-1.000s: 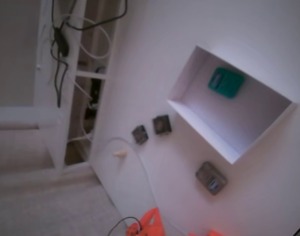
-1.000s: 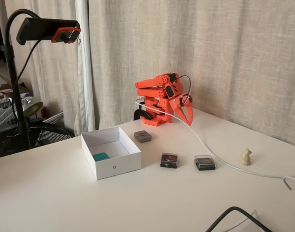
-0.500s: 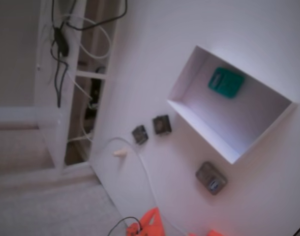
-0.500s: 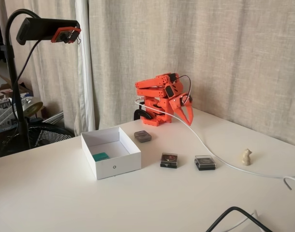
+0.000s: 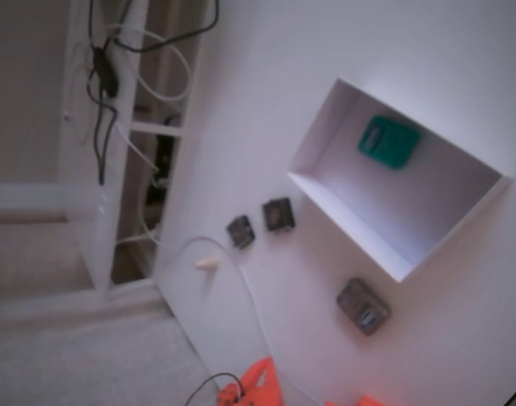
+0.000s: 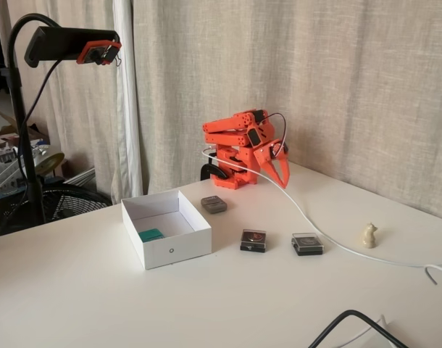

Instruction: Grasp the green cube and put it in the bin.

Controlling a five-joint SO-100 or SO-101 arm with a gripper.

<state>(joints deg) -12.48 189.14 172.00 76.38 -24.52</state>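
The green cube (image 5: 388,142) lies flat on the floor of the white bin (image 5: 351,230), near one corner. In the other fixed view the green cube (image 6: 151,235) shows at the bin's left inner side, behind the front wall of the bin (image 6: 179,248). The orange arm (image 6: 239,148) sits folded at the back of the table, well away from the bin. Its gripper (image 6: 282,177) points down to the right, fingers together and holding nothing. Only orange bits of the arm (image 5: 258,385) reach the bottom edge of the slanted fixed view.
Three small dark blocks (image 6: 214,204) (image 6: 253,240) (image 6: 307,243) lie on the table right of the bin. A small beige figure (image 6: 369,235) stands farther right beside a white cable (image 6: 315,225). A camera on a black stand (image 6: 69,45) rises at the left.
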